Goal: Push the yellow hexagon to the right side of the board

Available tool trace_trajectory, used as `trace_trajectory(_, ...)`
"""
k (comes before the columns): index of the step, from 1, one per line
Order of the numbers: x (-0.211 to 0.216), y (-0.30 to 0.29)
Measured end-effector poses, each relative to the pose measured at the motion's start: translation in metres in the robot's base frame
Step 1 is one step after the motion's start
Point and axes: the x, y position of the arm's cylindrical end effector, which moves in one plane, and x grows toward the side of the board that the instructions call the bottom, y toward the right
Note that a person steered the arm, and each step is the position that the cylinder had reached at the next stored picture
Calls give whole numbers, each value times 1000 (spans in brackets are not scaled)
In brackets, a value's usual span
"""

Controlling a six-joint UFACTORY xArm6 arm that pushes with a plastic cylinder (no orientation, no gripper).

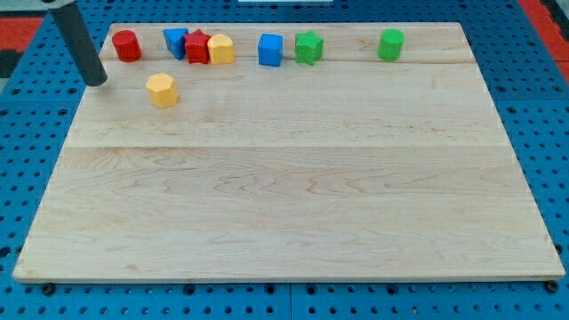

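The yellow hexagon (162, 90) sits on the wooden board (284, 204) near its upper left. My tip (96, 82) rests on the board's left edge, a short way to the left of the yellow hexagon and apart from it. The dark rod rises toward the view's top left.
A row of blocks lies along the board's top edge: a red cylinder (126, 44), a blue block (174, 40), a red star-like block (196, 47), a yellow block (221, 49), a blue cube (270, 50), a green block (308, 47) and a green cylinder (390, 44).
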Motion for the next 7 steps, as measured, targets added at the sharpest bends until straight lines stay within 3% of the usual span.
trace_trajectory(2, 8, 127)
trace_trajectory(5, 25, 194)
trace_trajectory(6, 25, 245)
trace_trajectory(7, 51, 280)
